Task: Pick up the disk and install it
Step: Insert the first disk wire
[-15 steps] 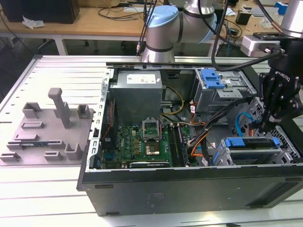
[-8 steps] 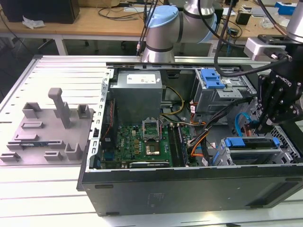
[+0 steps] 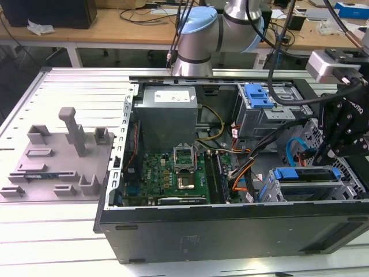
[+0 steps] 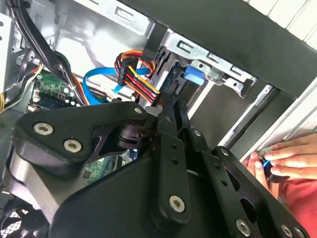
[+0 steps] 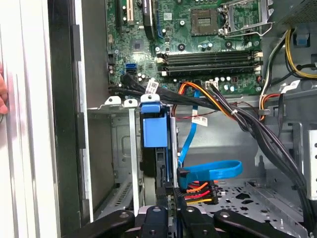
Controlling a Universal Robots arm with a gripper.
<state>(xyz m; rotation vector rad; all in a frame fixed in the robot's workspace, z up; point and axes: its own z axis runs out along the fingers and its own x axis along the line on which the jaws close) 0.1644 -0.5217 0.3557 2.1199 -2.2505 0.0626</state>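
First, the black steel wall of the open computer case (image 3: 230,231) forms the near side of the scene, resting on a ribbed aluminium table (image 3: 57,242). In the second wrist view, a person's hand (image 4: 283,161) lies just outside this wall. Directly behind the wall, at the exterior view's right, stands a grey sheet-metal drive cage (image 3: 353,183). The flat silver disk with blue plastic rails (image 3: 302,173) sits inside this cage. In the first wrist view, the disk's blue end (image 5: 151,130) stands in the cage slot. The black linkage gripper (image 3: 326,156) hangs over the cage. In the first wrist view its fingertips are drawn close together at the disk's end, but contact cannot be confirmed. A flat blue data cable (image 5: 213,171) and a red, yellow and black wire bundle (image 5: 198,191) lie just beside the fingertips. Farther in, the green motherboard (image 3: 173,173) covers the case floor. Behind it are a grey box-shaped power supply (image 3: 167,115) and a second grey bay with a blue ridged latch (image 3: 256,95). A grey moulded fixture plate (image 3: 57,156) lies on the table at the exterior view's left. Farthest, the silver and pale-blue arm joint (image 3: 207,29) rises before wooden benches (image 3: 115,26).
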